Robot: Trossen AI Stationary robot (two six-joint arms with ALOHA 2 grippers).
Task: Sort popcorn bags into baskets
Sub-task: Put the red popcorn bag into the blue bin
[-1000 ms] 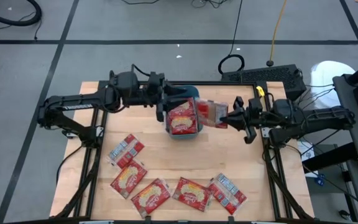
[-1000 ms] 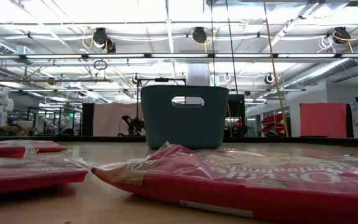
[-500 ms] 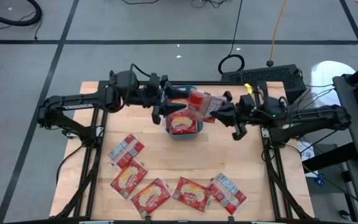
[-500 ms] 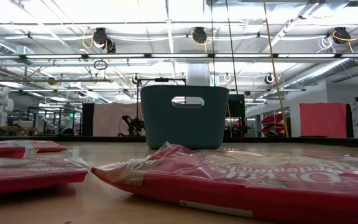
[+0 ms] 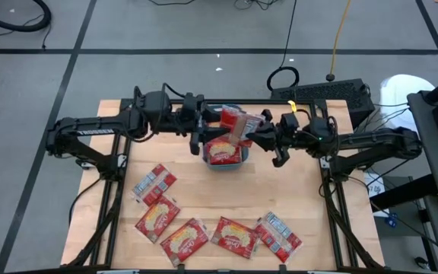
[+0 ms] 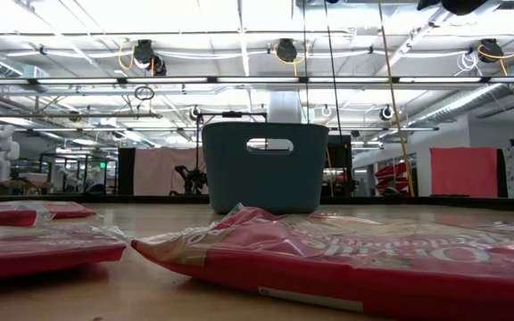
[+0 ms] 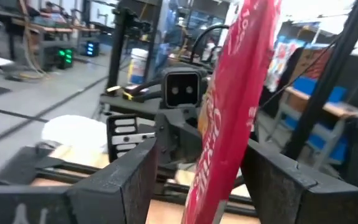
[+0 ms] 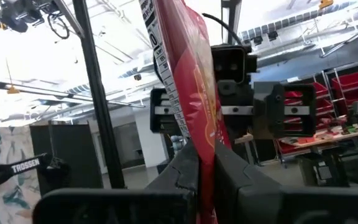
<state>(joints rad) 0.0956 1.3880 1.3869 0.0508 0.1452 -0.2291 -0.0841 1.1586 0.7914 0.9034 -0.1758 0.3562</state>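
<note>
Right gripper [image 5: 258, 131] fingers [image 8: 185, 171] pinched tight on red popcorn bag [image 5: 234, 124], held upright over teal basket [image 5: 238, 159]. Left gripper [image 5: 201, 126] fingers [image 7: 129, 177] spread wide, bag btwn them, contact unclear. Five bags [image 5: 233, 236] on surface [image 5: 295, 190], well apart from fingers.

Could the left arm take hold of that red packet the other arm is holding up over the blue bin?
Probably yes. The right tool is shut on the popcorn bag above the basket, and in the left wrist view the bag hangs between the left tool's open fingers.
</note>
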